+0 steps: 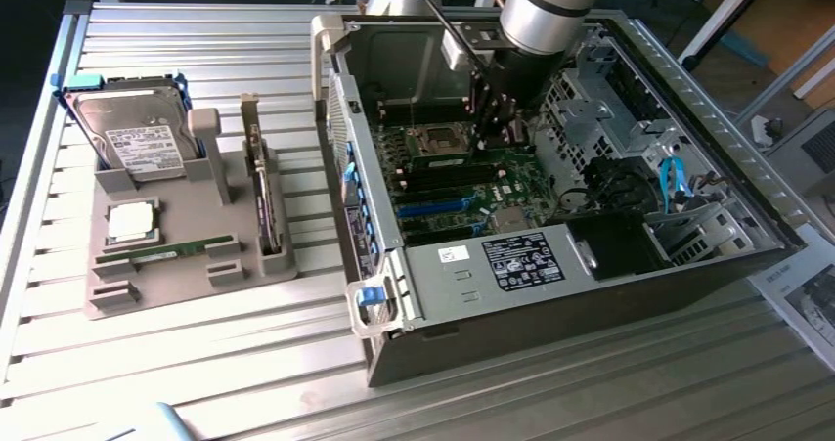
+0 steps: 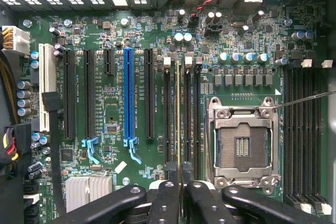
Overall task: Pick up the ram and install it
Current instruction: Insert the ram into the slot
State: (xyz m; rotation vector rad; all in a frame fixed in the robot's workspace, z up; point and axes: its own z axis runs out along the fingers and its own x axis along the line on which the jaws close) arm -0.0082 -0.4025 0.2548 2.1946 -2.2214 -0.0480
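Among memory slots (image 2: 167, 114), ram (image 2: 178, 109) edge-on

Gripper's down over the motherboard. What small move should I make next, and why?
Probably ease straight down a little. The gripper is shut on the ram, which is seen edge-on and runs parallel to the memory slots beside the empty processor socket. I cannot tell whether it is seated.

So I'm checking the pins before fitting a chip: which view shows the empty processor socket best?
The wrist view: it looks straight down into the open processor socket, contact field showing. The exterior view shows that socket slanted, beside the arm inside the case.
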